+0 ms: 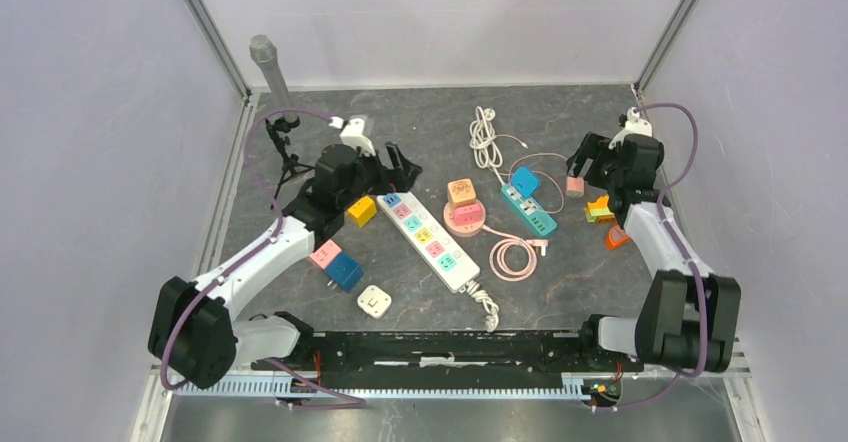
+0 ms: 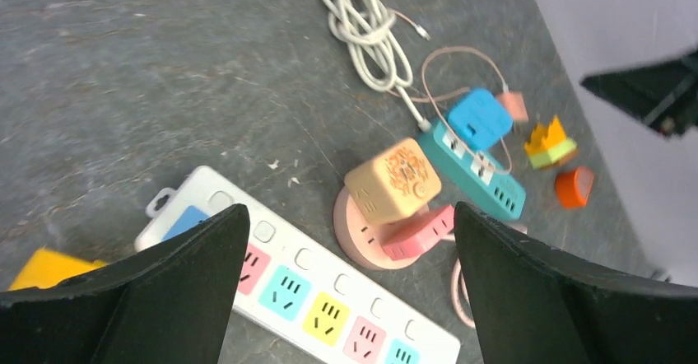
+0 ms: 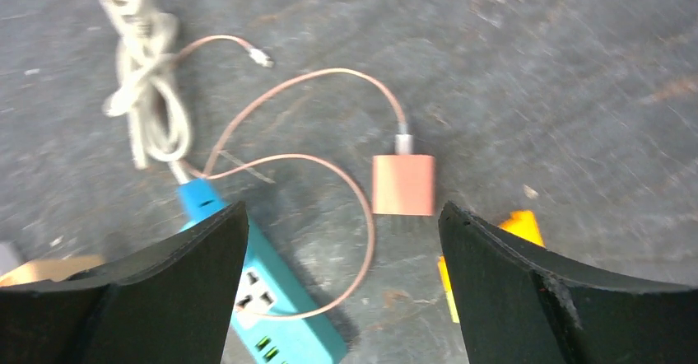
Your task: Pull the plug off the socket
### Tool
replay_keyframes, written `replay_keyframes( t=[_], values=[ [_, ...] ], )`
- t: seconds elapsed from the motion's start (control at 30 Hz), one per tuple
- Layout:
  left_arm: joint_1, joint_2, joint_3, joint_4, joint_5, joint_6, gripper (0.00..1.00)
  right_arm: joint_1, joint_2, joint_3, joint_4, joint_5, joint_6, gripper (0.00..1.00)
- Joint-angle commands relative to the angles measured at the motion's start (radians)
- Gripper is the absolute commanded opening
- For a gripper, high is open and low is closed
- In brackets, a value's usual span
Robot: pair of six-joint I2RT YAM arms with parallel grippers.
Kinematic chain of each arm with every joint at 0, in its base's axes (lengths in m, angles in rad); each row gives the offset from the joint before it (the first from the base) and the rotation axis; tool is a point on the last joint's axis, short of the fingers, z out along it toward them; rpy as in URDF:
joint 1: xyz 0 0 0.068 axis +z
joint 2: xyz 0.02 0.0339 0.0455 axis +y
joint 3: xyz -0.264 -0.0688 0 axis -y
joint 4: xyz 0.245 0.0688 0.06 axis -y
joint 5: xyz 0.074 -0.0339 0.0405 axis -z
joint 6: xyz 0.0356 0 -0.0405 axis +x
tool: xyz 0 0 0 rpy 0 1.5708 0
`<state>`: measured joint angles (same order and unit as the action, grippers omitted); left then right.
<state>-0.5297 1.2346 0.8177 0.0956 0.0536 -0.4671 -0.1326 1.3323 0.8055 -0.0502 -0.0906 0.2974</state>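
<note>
A teal power strip (image 1: pixel 530 212) lies right of centre with a blue plug (image 1: pixel 524 180) in its far end; both show in the right wrist view (image 3: pixel 276 315), (image 3: pixel 200 198). A round pink socket (image 1: pixel 466 220) carries a tan cube adapter (image 2: pixel 393 179) and a pink plug (image 2: pixel 420 232). A white power strip (image 1: pixel 430 240) has a blue socket (image 2: pixel 185 220) at its far end. My left gripper (image 1: pixel 400 167) is open and empty above the white strip's far end. My right gripper (image 1: pixel 585 162) is open and empty above a pink charger (image 3: pixel 402 184).
A coiled white cable (image 1: pixel 486 137) lies at the back. A yellow cube (image 1: pixel 361 210), pink and blue adapters (image 1: pixel 335 262) and a white square adapter (image 1: pixel 374 301) lie left. Orange and yellow pieces (image 1: pixel 600 208) sit right. A small black tripod (image 1: pixel 285 147) stands back left.
</note>
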Motion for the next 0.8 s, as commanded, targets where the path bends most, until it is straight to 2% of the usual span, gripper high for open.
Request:
replay_keyframes(
  t=[0.0, 0.1, 0.27, 0.5, 0.6, 0.77],
  values=[
    [0.083, -0.038, 0.027, -0.08, 0.023, -0.172, 1.0, 0.02, -0.082, -0.068, 0.189, -0.239, -0.018, 0.89],
    [0.091, -0.005, 0.079, -0.148, 0.103, -0.133, 1.0, 0.058, -0.06, -0.075, 0.222, -0.317, -0.018, 0.89],
    [0.081, 0.01, 0.092, -0.1, 0.216, -0.147, 0.96, 0.127, 0.008, -0.077, 0.21, -0.26, -0.023, 0.91],
    [-0.052, 0.069, 0.188, -0.1, 0.242, -0.126, 0.94, 0.16, 0.157, -0.055, 0.254, -0.349, -0.012, 0.88],
    [-0.133, 0.122, 0.229, -0.1, 0.215, -0.131, 0.94, 0.16, 0.197, -0.049, 0.274, -0.381, -0.013, 0.78],
    [-0.219, 0.257, 0.311, -0.03, 0.201, -0.209, 0.91, 0.16, 0.228, -0.055, 0.306, -0.404, -0.015, 0.53]
  ],
)
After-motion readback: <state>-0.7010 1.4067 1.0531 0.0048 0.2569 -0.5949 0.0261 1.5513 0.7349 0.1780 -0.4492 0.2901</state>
